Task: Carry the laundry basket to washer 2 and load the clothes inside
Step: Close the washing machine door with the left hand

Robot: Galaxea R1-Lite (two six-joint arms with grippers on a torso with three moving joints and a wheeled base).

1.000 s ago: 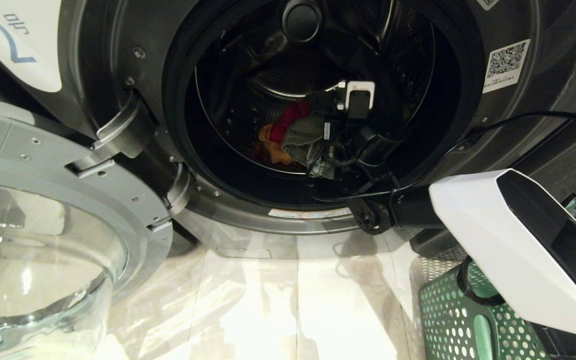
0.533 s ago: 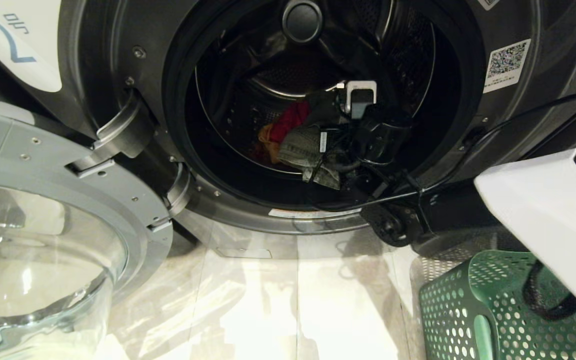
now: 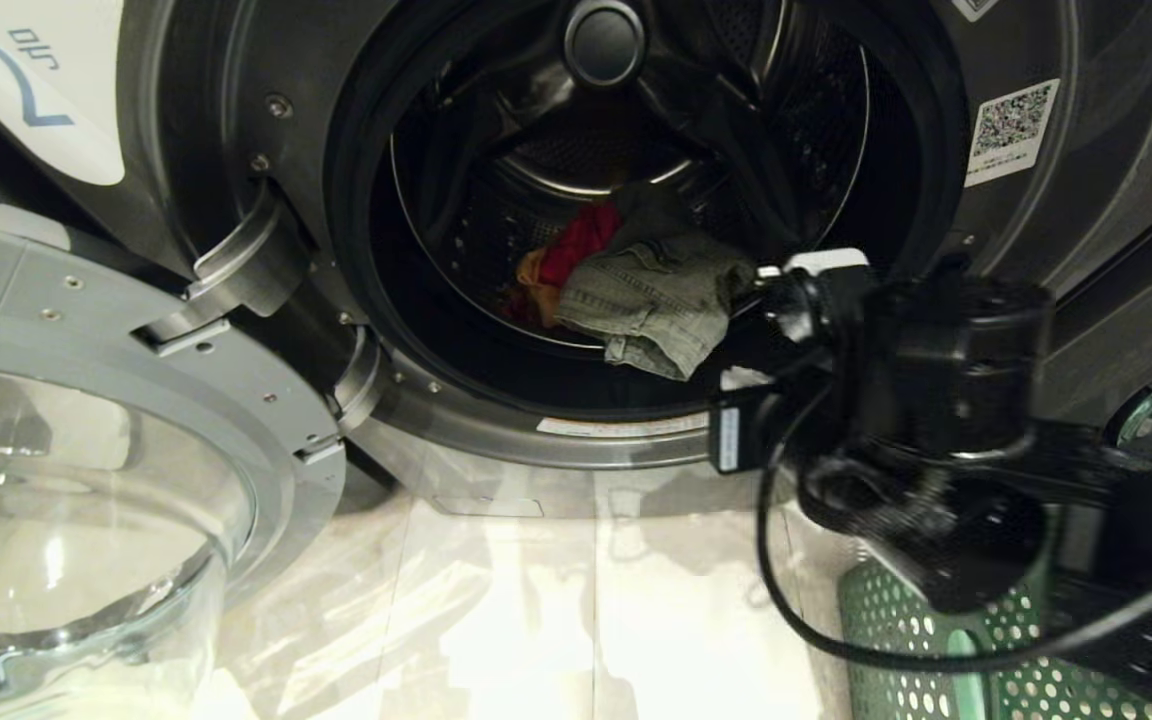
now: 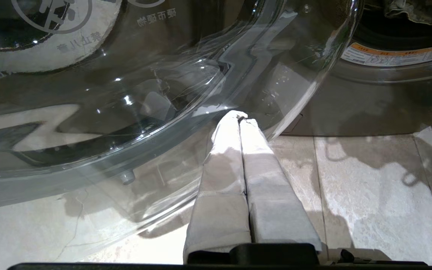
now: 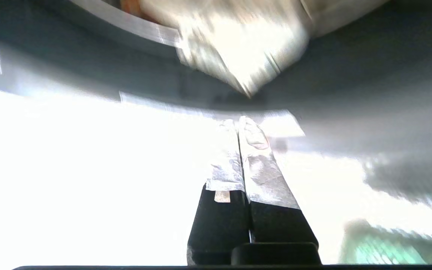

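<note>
From the head view I see the clothes (image 3: 636, 290) inside washer 2 (image 3: 236, 120), laundry basket (image 3: 936, 670) beside it on the floor; only the wrist views show each pincer: right pincer (image 5: 240, 122) pressed together, apparently empty through blur, left pincer (image 4: 240, 116) pressed together by the glass door (image 4: 126, 93).

Right hand (image 5: 240, 123) outside washer 2 (image 3: 236, 120), at its opening's rim. The clothes (image 3: 636, 285) lie in the drum beyond it; the laundry basket (image 3: 936, 650) on floor beneath the arm.
</note>
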